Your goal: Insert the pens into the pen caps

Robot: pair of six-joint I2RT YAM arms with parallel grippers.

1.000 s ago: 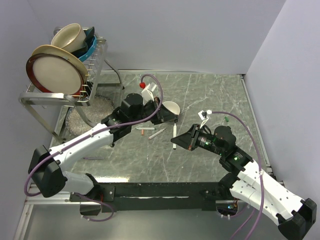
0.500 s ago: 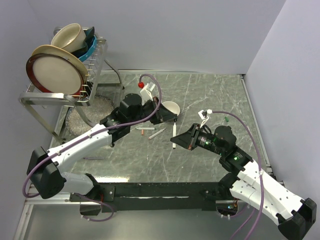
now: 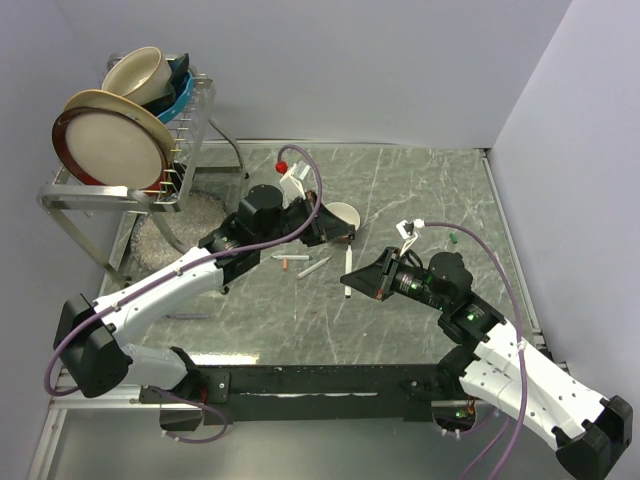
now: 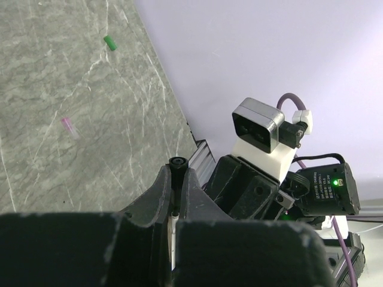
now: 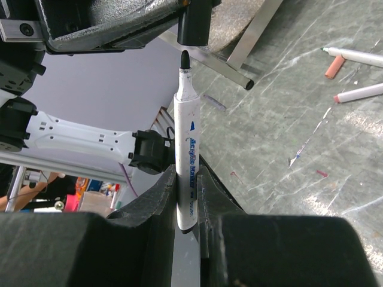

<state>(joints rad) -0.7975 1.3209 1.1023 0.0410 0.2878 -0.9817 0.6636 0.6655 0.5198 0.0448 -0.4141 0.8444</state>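
While the right hand (image 5: 186, 182) is pinching a pen (image 5: 184, 137) tip-up, the left hand (image 4: 177, 179) is pinching the black cap (image 5: 194, 25) just above that tip, not touching. Two loose pens (image 5: 358, 56) and the green cap (image 4: 110, 42) are lying on the tabletop (image 5: 287, 119).

A pen (image 5: 184, 137) is held in the right gripper (image 5: 187, 179), its tip set just short of, and in line with, the cap (image 5: 194, 27) gripped in the left gripper (image 4: 177, 178). Two more pens (image 5: 359, 57) are laid on the table (image 5: 287, 131) ahead of the right gripper, with a loose cap (image 5: 333, 66) between them.
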